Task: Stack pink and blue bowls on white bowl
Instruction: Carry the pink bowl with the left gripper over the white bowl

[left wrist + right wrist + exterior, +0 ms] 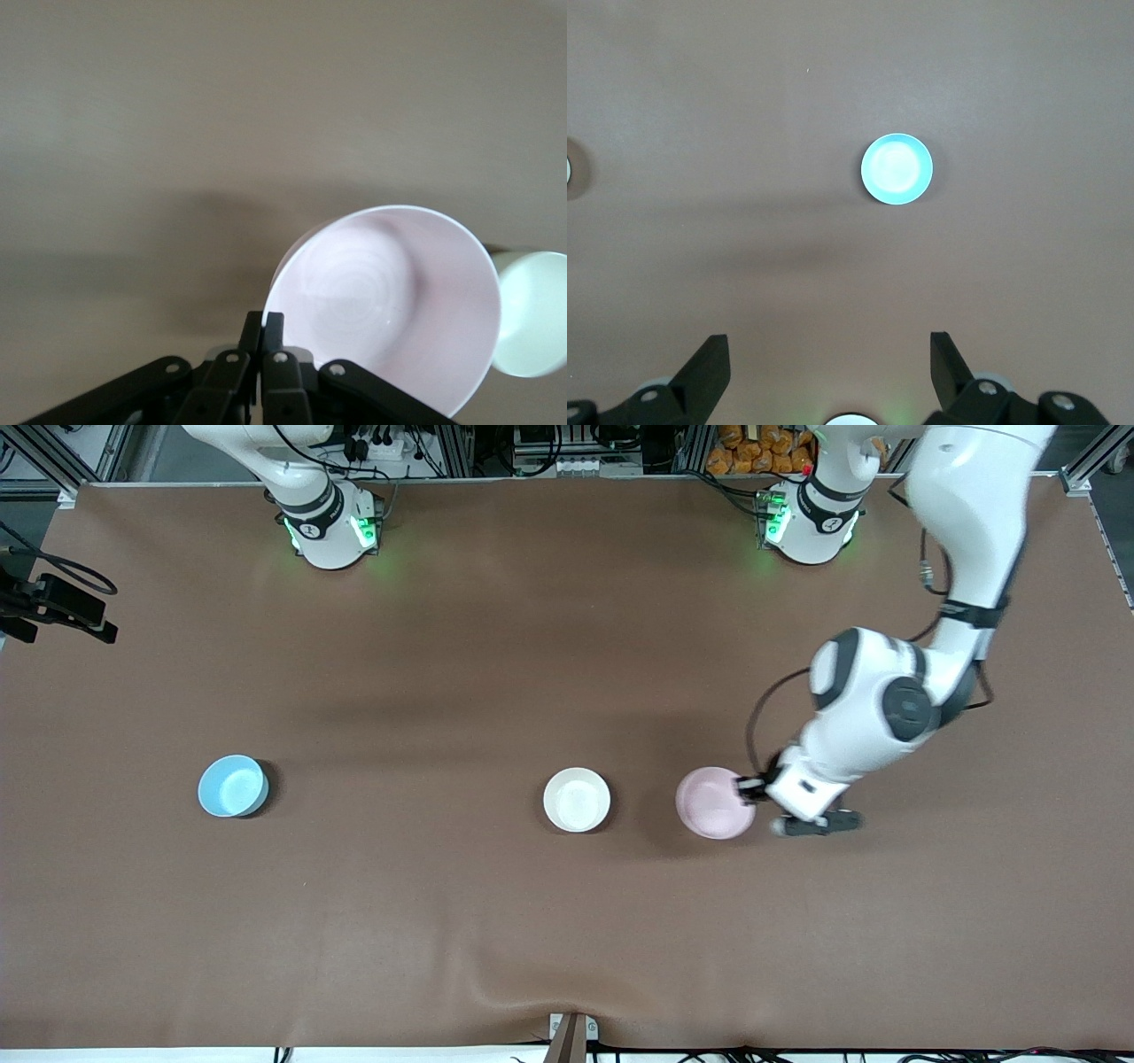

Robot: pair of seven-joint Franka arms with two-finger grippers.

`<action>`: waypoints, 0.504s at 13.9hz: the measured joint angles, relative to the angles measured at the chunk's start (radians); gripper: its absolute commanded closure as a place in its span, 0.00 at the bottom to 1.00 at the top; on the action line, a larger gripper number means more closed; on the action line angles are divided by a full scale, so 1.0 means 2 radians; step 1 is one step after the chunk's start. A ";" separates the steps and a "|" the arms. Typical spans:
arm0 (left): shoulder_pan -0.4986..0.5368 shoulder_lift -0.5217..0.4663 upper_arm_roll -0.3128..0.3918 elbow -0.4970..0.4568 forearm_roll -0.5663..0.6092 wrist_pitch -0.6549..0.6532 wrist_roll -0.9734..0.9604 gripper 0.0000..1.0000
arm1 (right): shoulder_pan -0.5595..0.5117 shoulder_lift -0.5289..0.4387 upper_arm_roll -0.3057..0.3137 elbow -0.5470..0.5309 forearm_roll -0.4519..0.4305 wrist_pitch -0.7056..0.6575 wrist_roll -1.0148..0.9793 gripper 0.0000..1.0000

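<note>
We read no brand, label or writing on any of the bowls or on the surface [496, 921], which is a brown mat with a slight wrinkle at the edge nearest the front camera.

The three bowls sit in a rough row about equally near the front camera. The small round pale pink plastic bowl [713, 803] is toward the left arm's end, and the left end effector [747, 786] is pressed together on its rim, pinching the wall at the side facing that arm's end; in the left wrist view the bowl looks tilted and raised off the surface. It holds nothing. Just beside it, toward the right arm's end and not touching, stands the small round white plastic bowl [577, 800], upright and empty. Well apart, toward the right arm's end, stands the small round light sky-blue plastic bowl [233, 786], upright and empty too.

The right end effector [830, 372] waits high over the surface, its fingers spread wide, holding nothing, with the blue bowl below it.
</note>
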 measured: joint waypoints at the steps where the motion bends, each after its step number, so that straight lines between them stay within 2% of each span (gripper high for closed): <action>1: -0.019 0.007 0.000 0.011 0.000 0.000 -0.026 1.00 | 0.000 0.000 0.000 0.000 0.000 0.000 0.000 0.00; 5: -0.096 0.049 0.009 0.065 0.000 0.000 -0.129 1.00 | 0.000 0.000 0.000 0.000 0.000 0.001 0.000 0.00; 7: -0.137 0.073 0.030 0.092 0.000 0.000 -0.162 1.00 | 0.000 0.001 0.001 0.000 0.000 0.001 0.000 0.00</action>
